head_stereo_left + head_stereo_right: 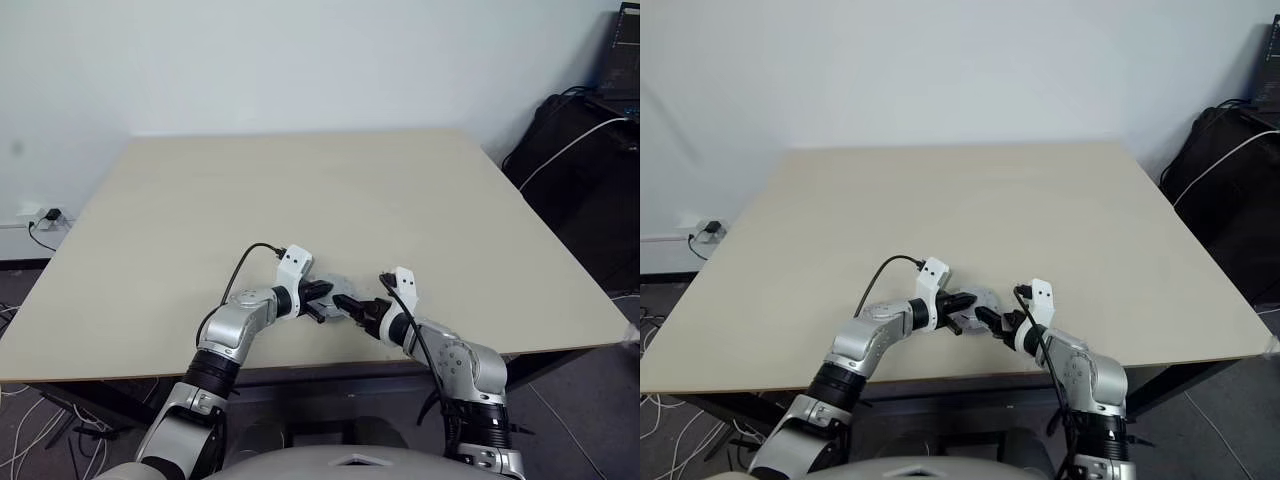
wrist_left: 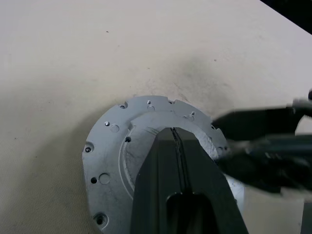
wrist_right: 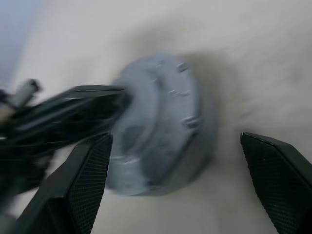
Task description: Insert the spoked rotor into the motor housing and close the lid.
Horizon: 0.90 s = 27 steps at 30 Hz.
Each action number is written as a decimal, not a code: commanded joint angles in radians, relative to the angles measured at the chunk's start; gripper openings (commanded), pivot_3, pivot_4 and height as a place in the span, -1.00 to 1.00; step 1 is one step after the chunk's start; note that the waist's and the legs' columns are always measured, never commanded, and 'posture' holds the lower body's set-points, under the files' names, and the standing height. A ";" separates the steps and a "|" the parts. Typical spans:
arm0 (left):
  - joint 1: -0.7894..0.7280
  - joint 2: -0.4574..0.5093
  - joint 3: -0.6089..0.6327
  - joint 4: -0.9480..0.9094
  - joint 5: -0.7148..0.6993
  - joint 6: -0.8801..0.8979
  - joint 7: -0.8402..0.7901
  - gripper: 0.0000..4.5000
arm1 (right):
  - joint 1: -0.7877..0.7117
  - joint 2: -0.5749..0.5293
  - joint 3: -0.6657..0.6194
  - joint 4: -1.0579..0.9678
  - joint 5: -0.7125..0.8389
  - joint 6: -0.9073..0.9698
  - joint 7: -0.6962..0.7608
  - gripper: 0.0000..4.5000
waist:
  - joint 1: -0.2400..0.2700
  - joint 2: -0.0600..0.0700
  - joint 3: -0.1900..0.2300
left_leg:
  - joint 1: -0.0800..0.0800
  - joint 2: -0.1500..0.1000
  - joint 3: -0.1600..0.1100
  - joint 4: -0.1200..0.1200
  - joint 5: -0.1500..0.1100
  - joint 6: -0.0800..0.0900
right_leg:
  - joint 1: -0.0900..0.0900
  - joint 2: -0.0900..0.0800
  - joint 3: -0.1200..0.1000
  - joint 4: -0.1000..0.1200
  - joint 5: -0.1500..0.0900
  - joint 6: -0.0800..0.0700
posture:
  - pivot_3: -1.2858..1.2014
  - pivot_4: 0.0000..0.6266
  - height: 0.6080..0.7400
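My left jaws [image 2: 174, 141] are pressed together with no gap between them, their tips resting over the raised centre of the lid [image 2: 117, 151]. They pinch nothing; whether the tips actually touch the metal I cannot tell. The lid, a round light-grey disc with small holes around its flange, lies flat on the bench [image 1: 330, 200] near the front edge, at about six o'clock on the top as my head sees it. Seen from the side, it is a thick, stepped grey body [image 3: 161, 126].

My right jaws [image 3: 178, 183] are spread wide, one finger [image 3: 87, 180] close to the lid's edge and the other standing well clear on the far side. They hold nothing. From above, my two hands meet over the lid: the left comes in from nine o'clock, the right [image 1: 357, 305] from four o'clock.
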 commanded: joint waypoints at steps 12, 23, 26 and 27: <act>0.040 0.015 0.012 -0.004 0.003 0.015 0.010 -1.00 | -0.087 0.121 -0.236 0.095 0.274 0.187 -0.128 0.98 | -0.013 0.002 -0.001 | 0.000 0.000 0.000 0.000 0.000 0.000 | 0.000 0.000 0.000 0.000 0.000 0.000 | 0.03 -1.00 1.00; 0.051 0.025 0.033 -0.017 -0.004 0.020 0.014 -1.00 | -0.108 0.162 -0.278 0.189 0.405 0.193 -0.221 0.98 | -0.020 0.007 -0.005 | 0.001 0.000 0.000 -0.001 0.000 0.000 | 0.001 0.000 0.000 0.000 0.000 0.000 | 0.03 -1.00 1.00; 0.053 0.025 0.038 -0.017 -0.004 0.019 0.016 -1.00 | -0.128 0.176 -0.266 0.190 0.437 0.192 -0.242 0.98 | -0.029 0.008 -0.005 | 0.001 0.000 0.000 -0.001 0.000 0.000 | 0.002 0.000 0.000 0.000 0.000 0.000 | 0.03 -1.00 1.00; 0.054 0.024 0.039 -0.017 -0.004 0.019 0.016 -1.00 | -0.136 0.180 -0.258 0.188 0.445 0.191 -0.247 0.98 | -0.033 0.008 -0.005 | 0.001 0.000 0.000 -0.001 0.000 0.000 | 0.002 0.001 0.000 0.000 0.000 0.000 | 0.03 -1.00 1.00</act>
